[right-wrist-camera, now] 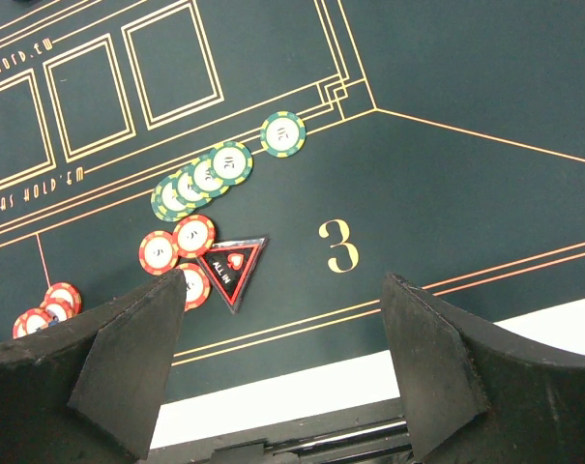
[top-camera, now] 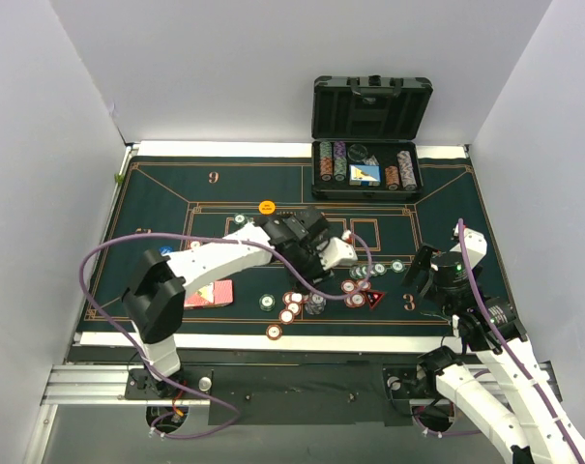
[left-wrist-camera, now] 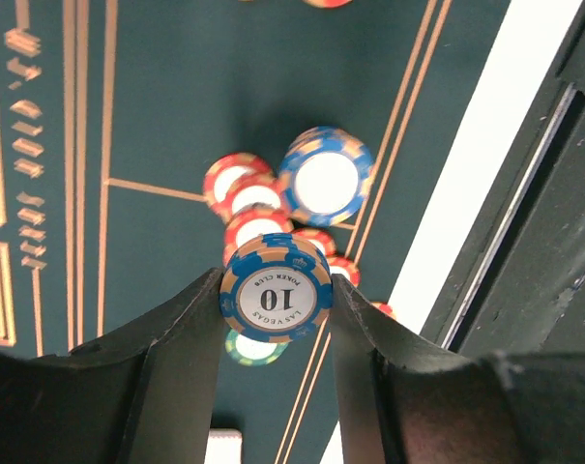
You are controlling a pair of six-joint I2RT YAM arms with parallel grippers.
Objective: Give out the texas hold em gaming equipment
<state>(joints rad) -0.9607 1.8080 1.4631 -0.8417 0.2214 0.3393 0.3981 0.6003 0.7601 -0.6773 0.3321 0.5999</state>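
Observation:
My left gripper [left-wrist-camera: 276, 307] is shut on a blue and tan poker chip marked 10 [left-wrist-camera: 276, 290], held edge to edge above the felt. Right below it lie a stack of blue chips [left-wrist-camera: 326, 179], overlapping red chips [left-wrist-camera: 256, 227] and a green chip [left-wrist-camera: 251, 350]. From above, that gripper [top-camera: 309, 288] hangs over the chip cluster [top-camera: 316, 304] at the mat's near middle. My right gripper [right-wrist-camera: 282, 319] is open and holds nothing, near the number 3. To its left are green chips [right-wrist-camera: 232, 159], red chips [right-wrist-camera: 193, 235] and a black triangular ALL IN marker [right-wrist-camera: 232, 266].
The black case [top-camera: 367, 135] stands open at the back right with chip stacks inside. Pink-red cards [top-camera: 210, 293] lie near the left arm. An orange button [top-camera: 266, 207] and a blue one [top-camera: 166, 250] rest on the green mat [top-camera: 224, 184]. Loose chips [top-camera: 274, 332] sit by the near edge.

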